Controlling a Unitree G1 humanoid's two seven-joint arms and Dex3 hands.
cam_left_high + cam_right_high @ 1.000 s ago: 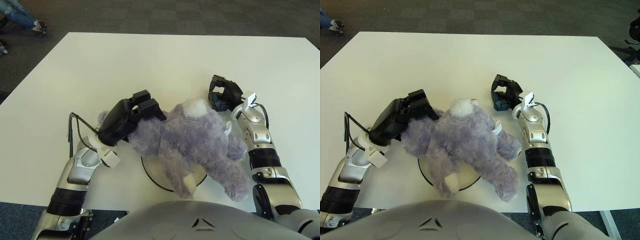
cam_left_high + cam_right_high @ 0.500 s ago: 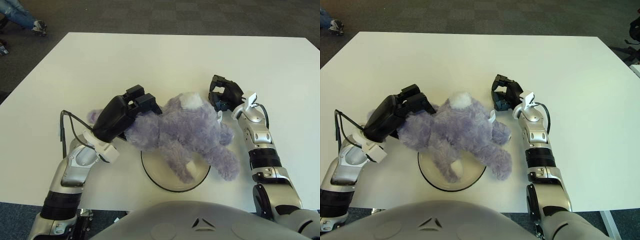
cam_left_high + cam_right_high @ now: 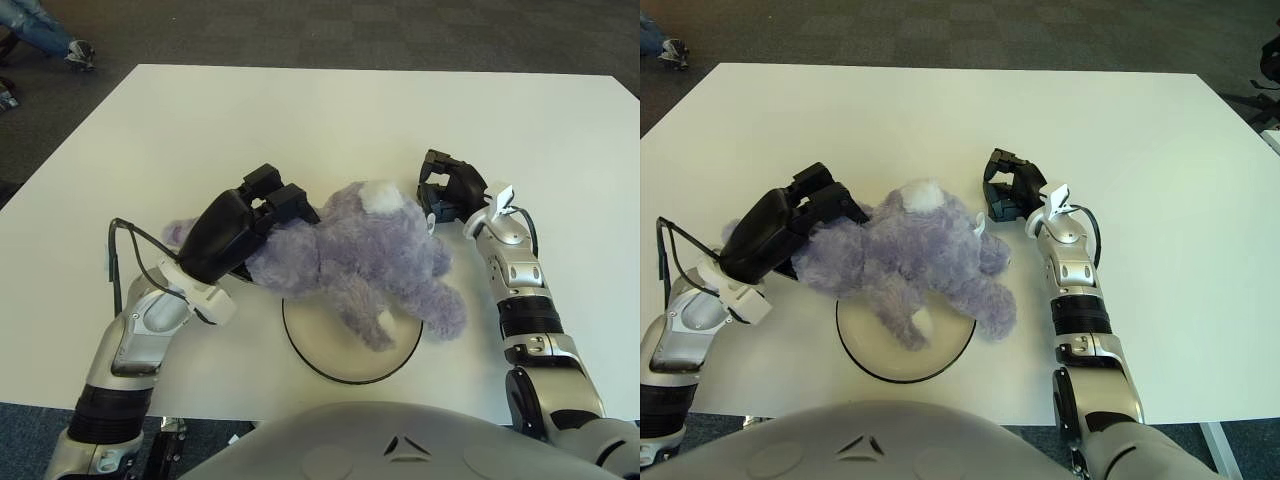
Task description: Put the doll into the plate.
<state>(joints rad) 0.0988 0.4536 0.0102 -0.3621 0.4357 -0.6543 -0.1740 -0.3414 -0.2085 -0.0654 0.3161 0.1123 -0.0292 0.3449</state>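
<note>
Left eye view. The left robot hand (image 3: 268,200) is closed on the doll (image 3: 350,255), its dark fingers (image 3: 290,203) curled over the plush at the doll's left end. The doll, a purple soft toy with a white patch on top, lies tilted across the white surface (image 3: 330,120). Its lower limbs overlap the far part of the plate (image 3: 345,360), a pale round dish with a dark rim. The upper body extends beyond the rim toward the left. The right robot hand (image 3: 445,190) shows just beside the doll's right side, fingers curled inward and holding nothing. Whether it touches the plush cannot be determined from this angle.

Compared with the frame one second ago, the doll sits farther from the robot. More of the plate's near portion is now exposed. The left robot hand has shifted leftward with it and keeps its grip. The right robot hand is unchanged in place.

Right eye view. The same arrangement is confirmed. The left robot hand (image 3: 818,200) clamps the doll (image 3: 920,255) at its left end. The doll's legs hang over the plate (image 3: 880,360), with one pale foot inside the rim. The right robot hand (image 3: 1008,190) sits near the doll's right shoulder, with a narrow gap apparently visible between them.
</note>
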